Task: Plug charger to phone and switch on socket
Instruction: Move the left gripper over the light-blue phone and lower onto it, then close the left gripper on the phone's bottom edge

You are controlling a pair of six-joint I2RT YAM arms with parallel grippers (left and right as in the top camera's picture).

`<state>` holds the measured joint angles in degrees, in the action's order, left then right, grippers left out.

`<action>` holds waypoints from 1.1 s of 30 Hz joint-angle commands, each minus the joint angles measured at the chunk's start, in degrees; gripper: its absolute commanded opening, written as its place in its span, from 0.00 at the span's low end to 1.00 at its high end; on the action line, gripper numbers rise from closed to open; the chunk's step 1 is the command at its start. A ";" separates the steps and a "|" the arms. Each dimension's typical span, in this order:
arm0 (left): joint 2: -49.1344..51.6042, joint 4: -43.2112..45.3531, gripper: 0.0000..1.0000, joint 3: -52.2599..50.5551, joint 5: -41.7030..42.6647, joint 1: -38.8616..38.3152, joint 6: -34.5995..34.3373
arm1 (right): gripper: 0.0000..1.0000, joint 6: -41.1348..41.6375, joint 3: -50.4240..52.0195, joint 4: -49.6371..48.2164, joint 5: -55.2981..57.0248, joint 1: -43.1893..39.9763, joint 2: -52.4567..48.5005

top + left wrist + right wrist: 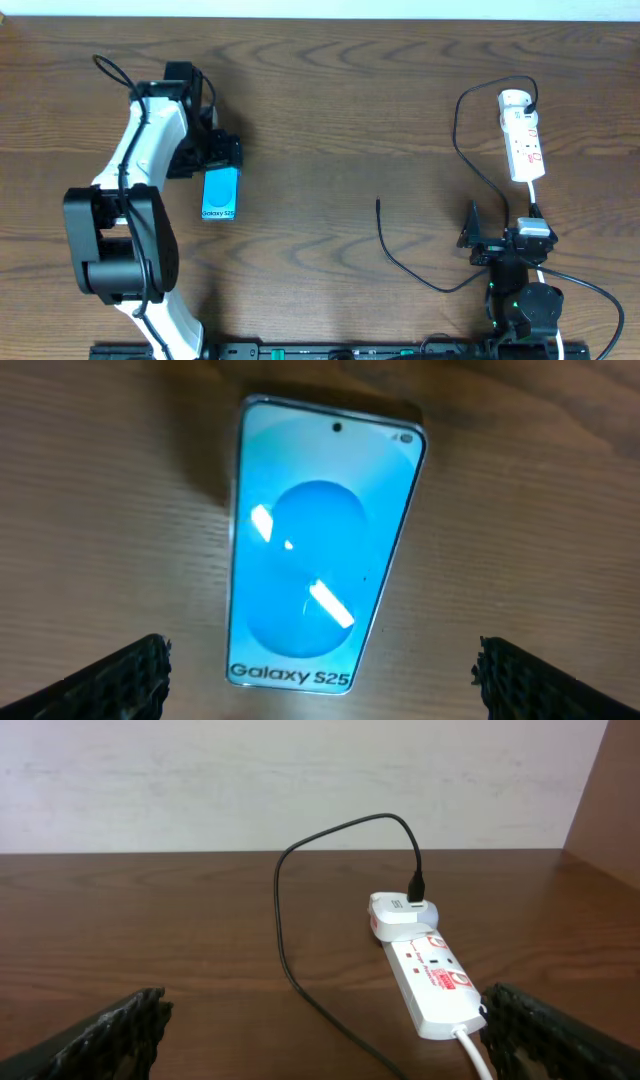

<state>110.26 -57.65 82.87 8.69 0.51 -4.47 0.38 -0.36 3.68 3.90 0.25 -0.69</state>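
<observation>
The phone (219,194) lies flat on the wooden table, screen up, bright blue with "Galaxy S25" text; it fills the left wrist view (315,550). My left gripper (217,165) hovers just above its far end, open and empty, one finger on each side (320,660). The white socket (523,135) lies at the far right. The charger's thin black cable (400,262) runs from a white adapter on the socket's far end (400,915), loops left and ends in a free tip mid-table (378,203). My right gripper (500,228) is open and empty, short of the socket (430,975).
The socket's white cord (475,1055) runs back toward my right gripper (325,1040) and arm base (525,305). A pale wall stands behind the table's far edge. The black frame rail (300,352) runs along the near edge.
</observation>
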 commanded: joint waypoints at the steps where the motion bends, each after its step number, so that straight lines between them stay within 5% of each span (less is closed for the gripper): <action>1: 0.37 3.06 0.98 -3.48 -0.39 -0.87 -0.02 | 0.99 -0.68 0.04 0.24 0.46 0.59 0.26; 33: 0.37 15.21 0.98 -13.44 -1.81 -0.87 2.14 | 0.99 -0.68 0.04 0.24 0.46 0.59 0.26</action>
<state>110.26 -42.39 69.60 7.18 -0.23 -2.92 0.38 -0.36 3.70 3.90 0.25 -0.69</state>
